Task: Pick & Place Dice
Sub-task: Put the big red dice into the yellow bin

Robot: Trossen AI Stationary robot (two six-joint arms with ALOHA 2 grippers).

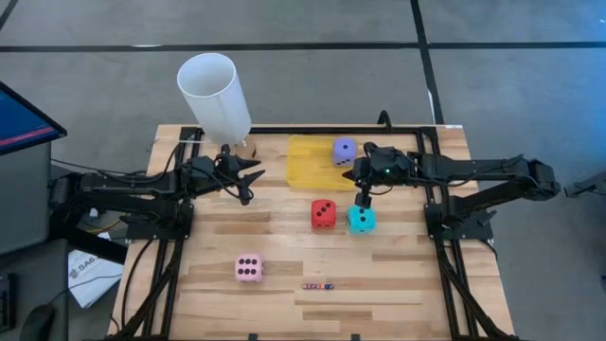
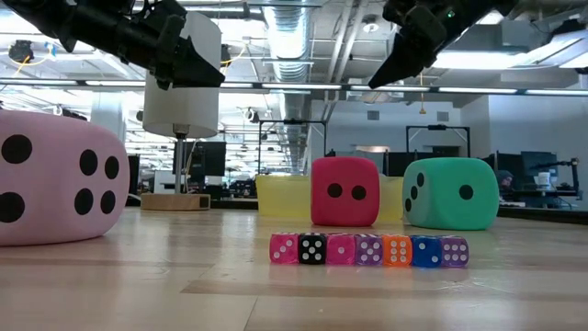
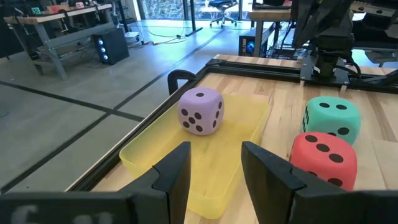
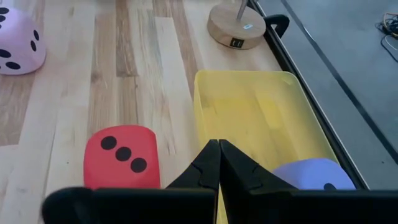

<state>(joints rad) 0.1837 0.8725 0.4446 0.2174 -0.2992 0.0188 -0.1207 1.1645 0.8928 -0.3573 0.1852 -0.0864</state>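
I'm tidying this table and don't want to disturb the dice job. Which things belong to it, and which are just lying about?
Part of the job:
purple die, lying in the yellow tray
red die
cyan die
pink die

Just lying about:
row of tiny dice
white cylinder on its round wooden base

The only lettering showed on a white sheet of paper point(image 1: 92, 275) on the floor at the lower left of the high view, beside the bench point(image 1: 284, 308); it began "SA", and the rest could not be made out. Nothing else carried readable text.
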